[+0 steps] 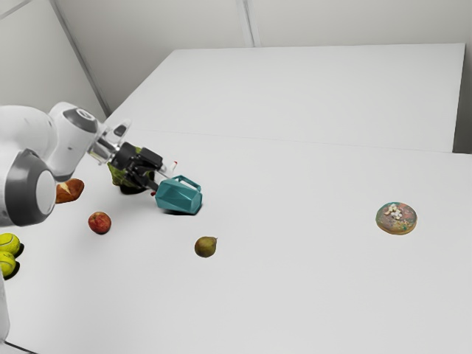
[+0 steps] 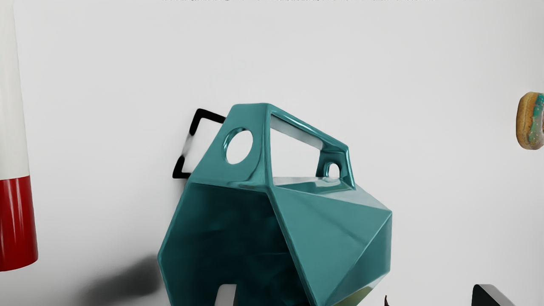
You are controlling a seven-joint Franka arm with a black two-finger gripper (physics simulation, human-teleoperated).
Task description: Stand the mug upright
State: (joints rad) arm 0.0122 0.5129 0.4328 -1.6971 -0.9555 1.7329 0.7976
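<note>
Mug on its side; tool open at its mouth

Mug [image 1: 178, 198]: one. Teal, glossy, body built of flat facets. Lies on its side on the bench [image 1: 295, 295], handle uppermost, dark hollow mouth facing the tool [image 1: 158, 178]. Handle is an angular frame; a round hole shows at each end.

Tool: one, released. Fingers spread wide; in the wrist view one fingertip overlaps the mouth and the other stands out past the body. Contact with the mug: cannot tell.

Outward from the mug, counts:
- Red-and-white cylinder [image 2: 15, 221]: one, near the mug, partly in the wrist view.
- Yellow-green item [image 1: 120, 176]: one, partly behind the tool; kind unclear.
- Pear [image 1: 206, 247]: one, near.
- Red fruit [image 1: 99, 222]: one.
- Bread roll [image 1: 69, 191]: one, partly behind the arm [image 1: 29, 140].
- Tennis balls [image 1: 7, 254]: two, together at the exterior view's left edge.
- Donut [image 1: 396, 219]: one, iced, well apart, toward the exterior view's right.
</note>
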